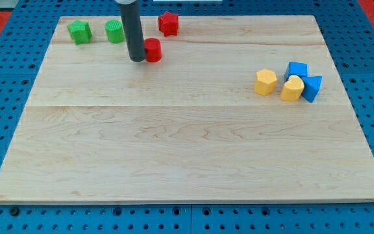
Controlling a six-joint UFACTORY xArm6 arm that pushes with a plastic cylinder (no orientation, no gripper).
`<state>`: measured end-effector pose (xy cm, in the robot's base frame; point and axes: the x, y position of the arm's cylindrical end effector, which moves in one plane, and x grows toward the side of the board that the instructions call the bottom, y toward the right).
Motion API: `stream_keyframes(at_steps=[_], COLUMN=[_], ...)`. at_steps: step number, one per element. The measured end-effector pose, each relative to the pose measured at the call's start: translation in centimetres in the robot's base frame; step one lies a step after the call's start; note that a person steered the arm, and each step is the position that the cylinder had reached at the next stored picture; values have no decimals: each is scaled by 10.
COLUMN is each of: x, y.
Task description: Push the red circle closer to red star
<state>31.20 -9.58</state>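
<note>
The red circle sits near the view's top, left of centre. The red star lies above it and slightly to the right, a short gap away. My tip stands on the board right against the red circle's left side; the dark rod rises straight up from there and out of the view's top.
A green star-like block and a green round block sit at the view's top left. At the right lie a yellow hexagon, a yellow block and two blue blocks, clustered. The wooden board rests on blue pegboard.
</note>
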Motion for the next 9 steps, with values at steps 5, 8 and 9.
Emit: stream_keyframes(at_steps=[5,8,9], x=[27,-12,-19], y=[27,47,47])
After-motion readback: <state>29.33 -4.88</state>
